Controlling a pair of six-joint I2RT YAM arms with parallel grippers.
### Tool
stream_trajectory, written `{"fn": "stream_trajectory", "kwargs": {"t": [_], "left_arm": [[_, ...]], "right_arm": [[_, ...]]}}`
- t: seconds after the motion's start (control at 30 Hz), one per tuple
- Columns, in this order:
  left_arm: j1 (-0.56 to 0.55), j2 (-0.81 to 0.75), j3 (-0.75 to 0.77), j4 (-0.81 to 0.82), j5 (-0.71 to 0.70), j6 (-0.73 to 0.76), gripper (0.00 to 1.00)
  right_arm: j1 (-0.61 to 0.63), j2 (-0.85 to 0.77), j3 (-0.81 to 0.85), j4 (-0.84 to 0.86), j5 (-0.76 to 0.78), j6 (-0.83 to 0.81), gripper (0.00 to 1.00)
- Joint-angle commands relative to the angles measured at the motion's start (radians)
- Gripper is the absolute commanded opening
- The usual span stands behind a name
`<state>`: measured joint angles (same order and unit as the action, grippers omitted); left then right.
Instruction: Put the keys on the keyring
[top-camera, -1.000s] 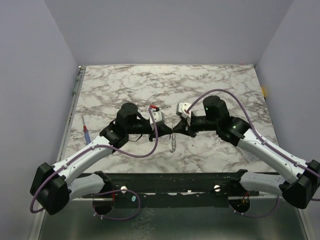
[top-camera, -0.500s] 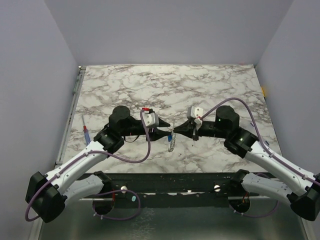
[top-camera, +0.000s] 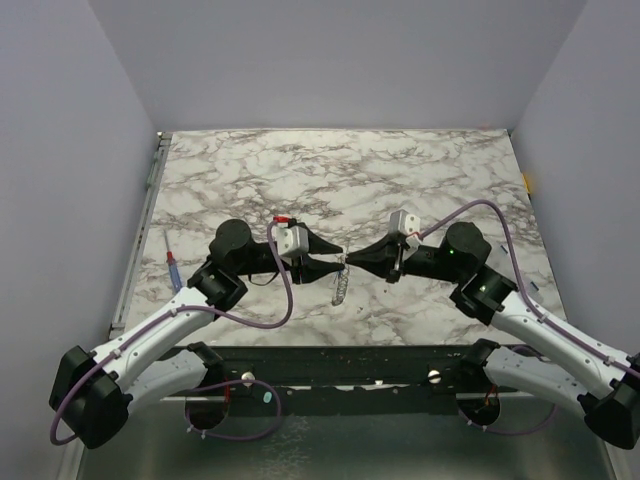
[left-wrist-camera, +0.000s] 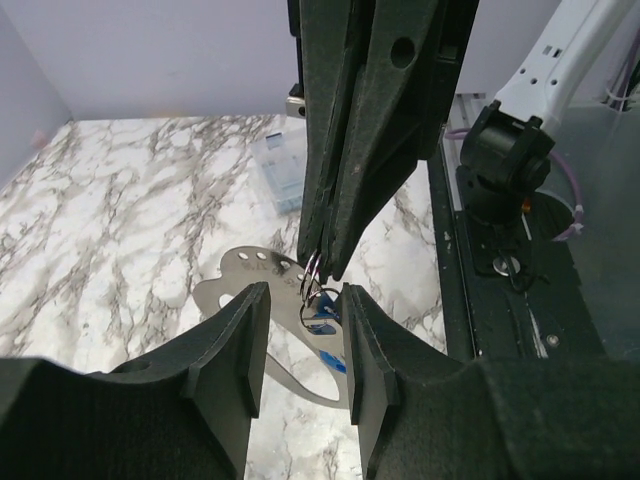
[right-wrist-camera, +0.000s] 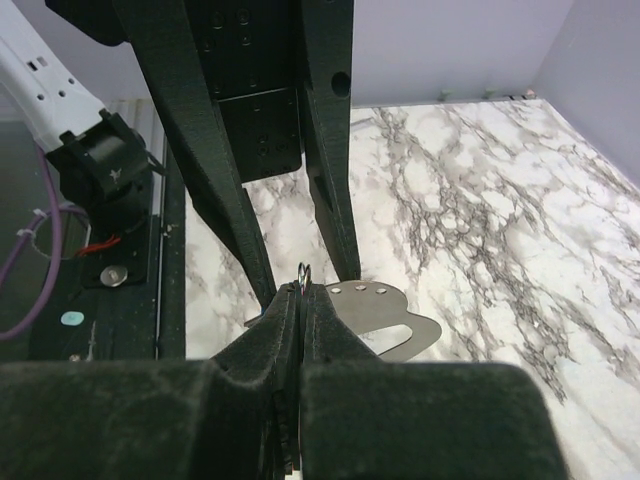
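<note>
Steadiness counts while the right gripper (right-wrist-camera: 299, 290) is pinched tight on the keyring (right-wrist-camera: 303, 269) above the middle of the marble table (top-camera: 250, 170), keys (left-wrist-camera: 322, 322) dangling below, so the left gripper (left-wrist-camera: 302, 296), parted and empty just left of it, should close squarely on one key without tugging the loop.

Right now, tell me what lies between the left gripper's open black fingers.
Left wrist view: between the left gripper's fingers hangs the thin silvery wire keyring, pinched by the shut right gripper, a blue-headed key beneath it.
</note>
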<state>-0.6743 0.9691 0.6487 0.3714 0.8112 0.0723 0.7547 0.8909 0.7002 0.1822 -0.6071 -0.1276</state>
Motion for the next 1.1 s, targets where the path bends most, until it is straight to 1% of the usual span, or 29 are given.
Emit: {"fn": "stream_trajectory", "kwargs": {"t": [0.0,0.1,0.2,0.37,0.47,0.57,0.67,0.83,1.07], "left_arm": [[0.004,-0.011,-0.017,0.106,0.064,-0.069,0.41],[0.005,-0.014,-0.020,0.107,0.072,-0.068,0.43],[0.015,-0.032,-0.021,0.089,0.061,-0.065,0.51],[0.033,-0.097,-0.037,0.075,-0.052,-0.034,0.62],[0.041,-0.121,-0.047,0.075,-0.078,-0.021,0.64],[0.041,-0.120,-0.050,0.095,-0.052,-0.034,0.61],[0.042,-0.105,-0.059,0.163,-0.023,-0.084,0.55],[0.043,-0.069,-0.072,0.277,0.000,-0.180,0.42],[0.042,-0.029,-0.072,0.320,0.021,-0.219,0.33]], "right_arm": [[0.007,-0.020,-0.015,0.154,-0.020,0.069,0.01],[0.007,-0.026,-0.015,0.154,-0.003,0.071,0.01],[0.007,-0.034,-0.009,0.145,0.016,0.068,0.00],[0.008,-0.051,-0.006,0.116,0.044,0.052,0.01],[0.007,-0.053,-0.002,0.104,0.048,0.044,0.01],[0.007,-0.048,0.002,0.098,0.036,0.043,0.01],[0.007,-0.037,0.006,0.097,0.016,0.045,0.01],[0.007,-0.024,0.014,0.095,-0.015,0.047,0.01],[0.006,-0.009,0.020,0.106,-0.045,0.054,0.01]]}}
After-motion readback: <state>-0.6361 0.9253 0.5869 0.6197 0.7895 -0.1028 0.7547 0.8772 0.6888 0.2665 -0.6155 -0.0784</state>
